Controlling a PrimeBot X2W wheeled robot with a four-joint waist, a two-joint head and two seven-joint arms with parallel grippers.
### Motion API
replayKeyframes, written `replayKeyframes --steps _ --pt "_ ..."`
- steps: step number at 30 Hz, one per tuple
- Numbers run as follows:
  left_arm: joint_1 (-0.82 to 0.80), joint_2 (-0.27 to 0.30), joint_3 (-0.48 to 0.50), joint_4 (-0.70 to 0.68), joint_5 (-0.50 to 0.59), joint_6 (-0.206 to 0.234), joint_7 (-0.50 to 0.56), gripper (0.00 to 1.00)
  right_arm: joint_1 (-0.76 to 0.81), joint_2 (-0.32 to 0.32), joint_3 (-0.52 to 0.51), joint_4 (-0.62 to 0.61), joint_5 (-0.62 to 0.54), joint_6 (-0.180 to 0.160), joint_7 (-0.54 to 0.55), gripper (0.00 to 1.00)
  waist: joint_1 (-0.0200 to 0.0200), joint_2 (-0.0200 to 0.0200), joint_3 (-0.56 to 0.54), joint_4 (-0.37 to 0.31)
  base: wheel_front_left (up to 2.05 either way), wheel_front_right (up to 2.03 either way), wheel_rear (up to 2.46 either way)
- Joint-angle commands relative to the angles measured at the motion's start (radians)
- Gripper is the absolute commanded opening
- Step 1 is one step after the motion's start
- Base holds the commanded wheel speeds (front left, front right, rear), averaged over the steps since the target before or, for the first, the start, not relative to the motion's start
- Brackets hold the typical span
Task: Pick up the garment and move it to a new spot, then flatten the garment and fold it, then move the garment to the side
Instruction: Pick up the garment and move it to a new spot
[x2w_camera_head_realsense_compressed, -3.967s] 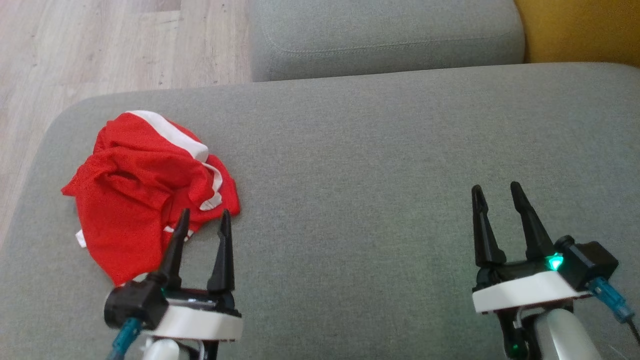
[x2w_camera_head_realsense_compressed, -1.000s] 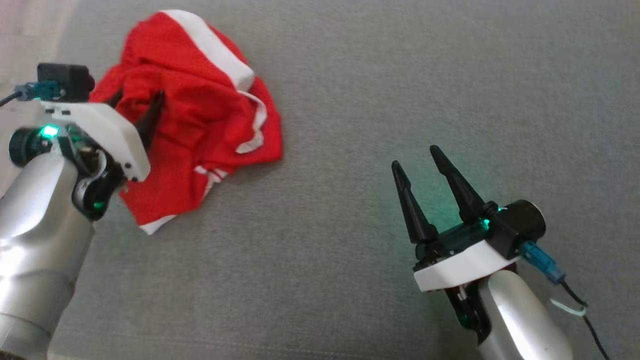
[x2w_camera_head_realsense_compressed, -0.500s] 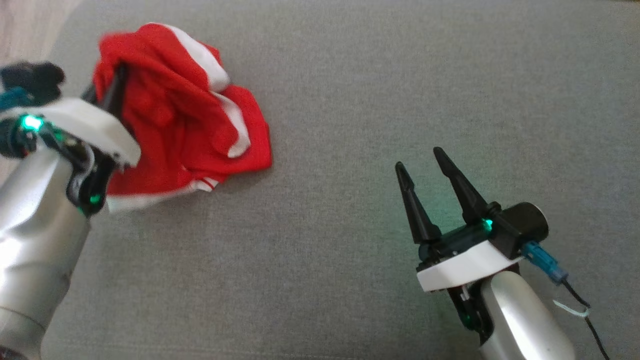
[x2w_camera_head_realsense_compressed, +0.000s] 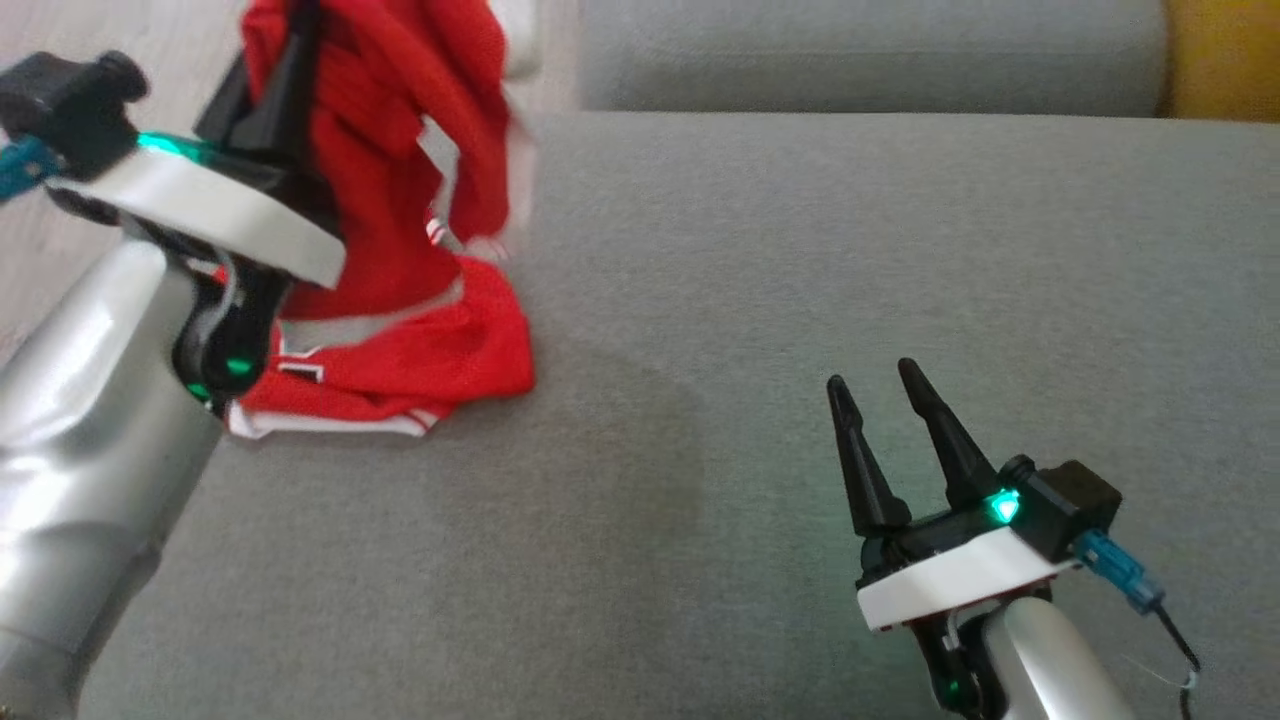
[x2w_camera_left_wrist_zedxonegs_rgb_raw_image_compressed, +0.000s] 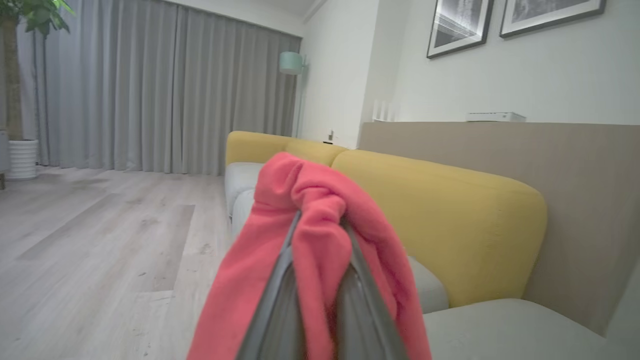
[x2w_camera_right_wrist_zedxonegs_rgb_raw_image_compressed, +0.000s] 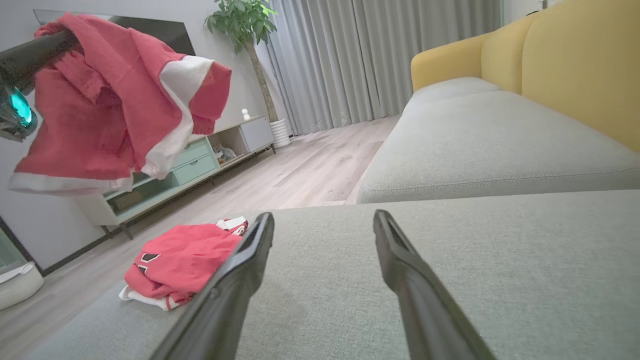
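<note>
Red cloth is pinched between the two fingers of our left gripper (x2w_camera_left_wrist_zedxonegs_rgb_raw_image_compressed: 320, 227), which have come together on a bunched fold of the garment (x2w_camera_head_realsense_compressed: 390, 150). A second ago those fingers stood apart over the heap, and half a second ago they had just shut into it while it still lay on the cushion. Now we hold that fold high, and the garment hangs from it in the air above the left end of the grey sofa seat (x2w_camera_head_realsense_compressed: 800, 250), with its white-trimmed edges loose below the fingers. Under it a second red piece (x2w_camera_head_realsense_compressed: 400, 365) stays on the seat. From the right wrist view it looks clear of the hanging one, though from the head view we cannot be sure the two are apart. Our right gripper (x2w_camera_head_realsense_compressed: 872, 375) keeps its fingers wide apart with nothing between them, low over the seat and well to the right. We judge the pick-up done and the carry to a new spot next. The bare middle of the seat offers room, and we should watch whether the piece left behind belongs to the job.
</note>
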Motion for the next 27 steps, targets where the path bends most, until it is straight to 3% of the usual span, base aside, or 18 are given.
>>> replayKeyframes --steps 1,13,20,24,25,27 --pt "-0.029 0.044 0.023 -0.045 -0.003 0.007 0.013 0.0 -0.018 -0.001 0.022 -0.033 0.008 -0.001 -0.011 1.0 0.0004 0.0 -0.016 -0.029 0.0 0.0 0.0" --pt "0.036 -0.008 -0.083 -0.227 0.016 0.048 0.104 0.0 -0.035 -0.001 0.015 -0.071 0.036 -0.001 -0.011 1.0 0.0004 0.0 0.034 -0.222 0.0 0.0 0.0" --pt "-0.004 -0.067 -0.148 -0.224 0.084 0.054 0.113 0.0 -0.068 -0.001 -0.004 -0.121 0.057 -0.001 -0.011 1.0 0.0004 0.0 0.127 -0.388 0.0 0.0 0.0" --pt "-0.024 -0.089 -0.186 -0.143 0.136 0.047 0.091 0.0 -0.058 -0.001 -0.021 -0.147 0.075 -0.001 -0.011 1.0 0.0004 0.0 0.167 -0.456 0.0 0.0 0.0" --pt "-0.022 -0.092 -0.194 -0.116 0.147 0.045 0.083 0.22 -0.057 -0.001 -0.021 -0.152 0.077 -0.001 -0.011 1.0 0.0004 0.0 0.175 -0.468 0.0 0.0 0.0" --pt "-0.008 -0.101 -0.212 -0.06 0.153 0.039 0.073 1.0 -0.054 -0.001 -0.022 -0.16 0.08 -0.001 -0.011 1.0 0.0004 0.0 0.186 -0.483 0.0 0.0 0.0"
